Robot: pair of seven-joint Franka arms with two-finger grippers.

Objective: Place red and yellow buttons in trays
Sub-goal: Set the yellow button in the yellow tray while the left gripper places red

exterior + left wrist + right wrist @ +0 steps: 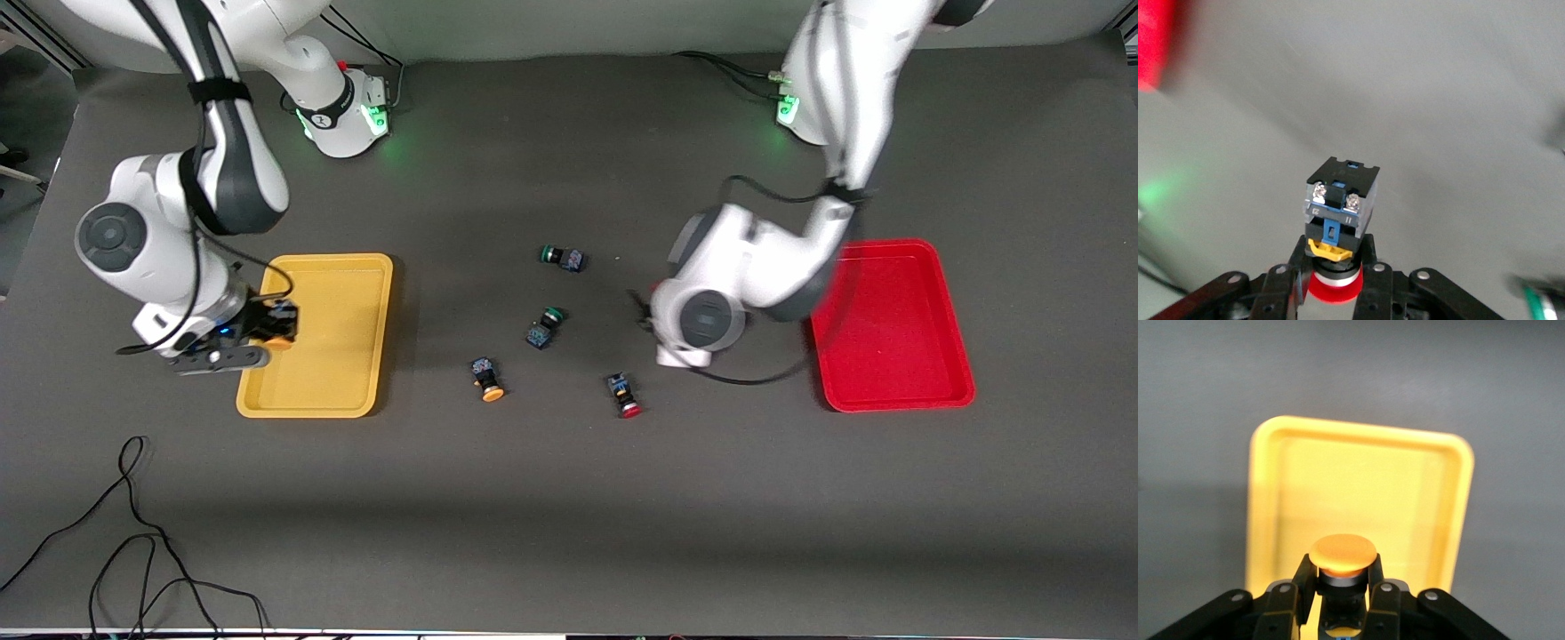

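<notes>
My right gripper [271, 331] is shut on an orange-yellow button [281, 339] and holds it over the yellow tray [329, 373], near the tray's edge at the right arm's end. In the right wrist view the gripper [1341, 572] grips the button [1343, 553] below its cap, above the tray [1358, 480]. My left gripper [1335, 260] is shut on a red button [1338, 207], cap toward the wrist. In the front view the left wrist [702, 320] hides it, over bare table beside the red tray [889, 373]. One yellow button [487, 380] and one red button [624, 396] lie on the table.
Two green-capped buttons [562, 257] [544, 326] lie mid-table, farther from the front camera than the loose yellow and red ones. A black cable [133, 533] lies near the front edge at the right arm's end. A corner of the red tray [1155, 40] shows in the left wrist view.
</notes>
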